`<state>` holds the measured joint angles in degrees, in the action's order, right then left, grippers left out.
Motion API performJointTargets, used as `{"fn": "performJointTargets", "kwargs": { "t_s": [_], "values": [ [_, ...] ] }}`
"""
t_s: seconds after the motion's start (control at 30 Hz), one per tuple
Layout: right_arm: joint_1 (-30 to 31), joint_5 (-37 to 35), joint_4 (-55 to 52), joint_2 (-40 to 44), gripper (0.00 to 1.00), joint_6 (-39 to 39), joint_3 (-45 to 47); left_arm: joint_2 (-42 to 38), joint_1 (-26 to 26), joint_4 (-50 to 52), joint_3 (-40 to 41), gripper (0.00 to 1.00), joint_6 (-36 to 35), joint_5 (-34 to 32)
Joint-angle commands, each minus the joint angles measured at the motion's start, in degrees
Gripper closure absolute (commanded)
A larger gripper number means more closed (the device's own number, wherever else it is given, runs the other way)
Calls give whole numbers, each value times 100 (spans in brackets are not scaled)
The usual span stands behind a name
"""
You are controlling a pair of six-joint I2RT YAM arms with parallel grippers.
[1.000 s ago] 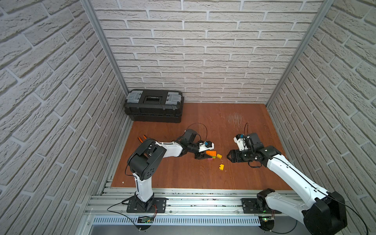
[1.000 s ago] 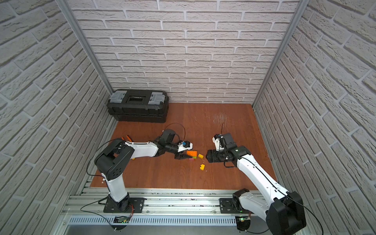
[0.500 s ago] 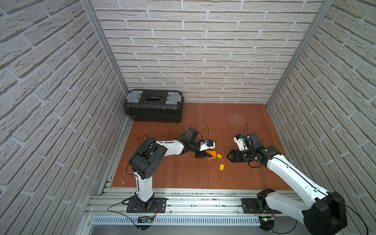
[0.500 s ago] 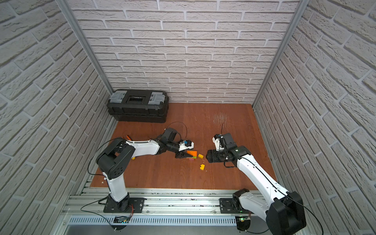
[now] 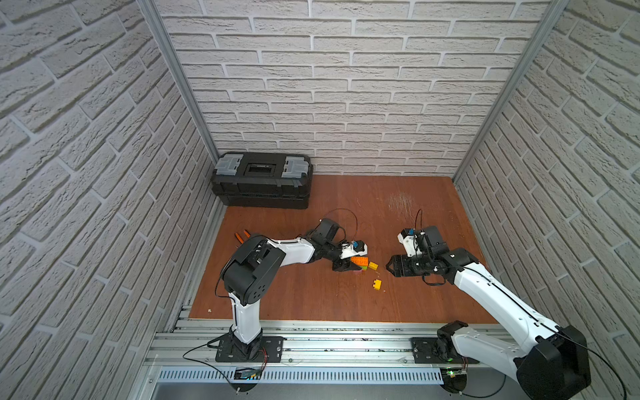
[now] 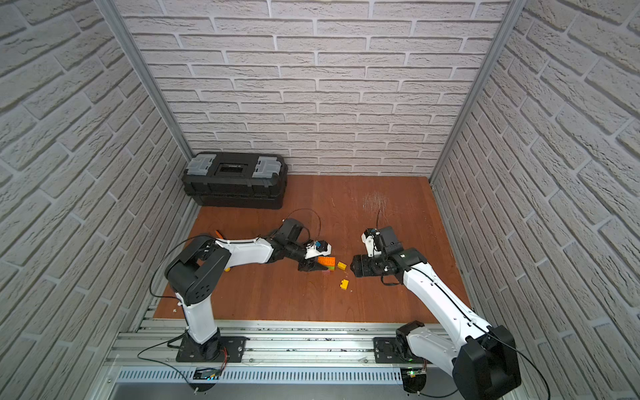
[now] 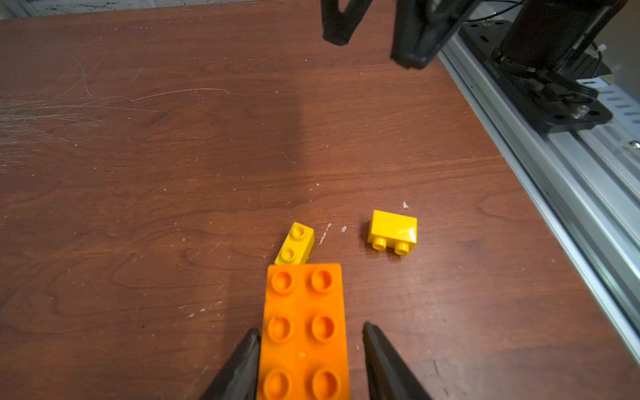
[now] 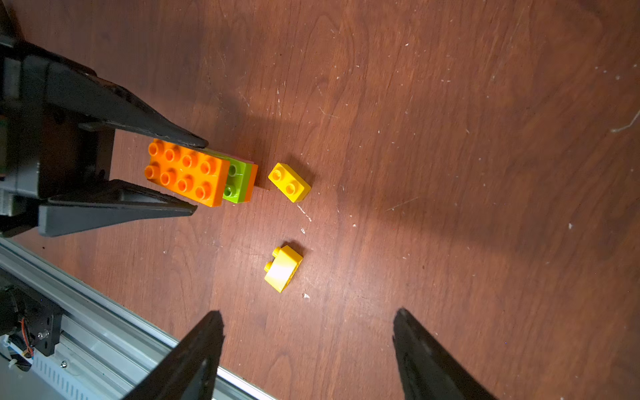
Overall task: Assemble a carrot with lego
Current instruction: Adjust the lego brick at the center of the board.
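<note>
Squaring left gripper [image 7: 310, 329] on the carrot [image 8: 187, 173]: jaws narrow along its long orange sides, can't tell if clamped yet. Carrot lies flat on table [image 8: 450, 173]. Right gripper [image 8: 308, 311] hovers wide, empty. Pin the stack firmly before adding the yellow brick [image 8: 289, 181].

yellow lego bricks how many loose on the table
2. One small yellow studded plastic brick sits studs up beside the orange and lime green brick stack; a second yellow brick lies on its side, nearer the metal rail. Others may be hidden.
</note>
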<state>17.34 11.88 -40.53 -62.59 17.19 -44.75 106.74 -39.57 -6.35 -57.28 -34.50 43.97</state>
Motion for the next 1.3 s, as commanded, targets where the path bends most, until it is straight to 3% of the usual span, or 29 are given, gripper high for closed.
{"fn": "performJointTargets", "kwargs": {
  "t_s": [0.0,0.33,0.73,1.27],
  "values": [
    [-27,8,-30,-13,21,-48,-51,85,-33,68,-126,51,-64,14],
    [-20,34,-150,-225,22,-83,-172,84,-46,98,-135,57,-100,-6],
    [117,-287,-319,-1273,21,-314,-692,71,-103,167,-86,70,-210,-83],
    [604,-600,-157,-2292,24,-751,-1136,-174,-160,316,181,72,-207,-125]
  ]
}}
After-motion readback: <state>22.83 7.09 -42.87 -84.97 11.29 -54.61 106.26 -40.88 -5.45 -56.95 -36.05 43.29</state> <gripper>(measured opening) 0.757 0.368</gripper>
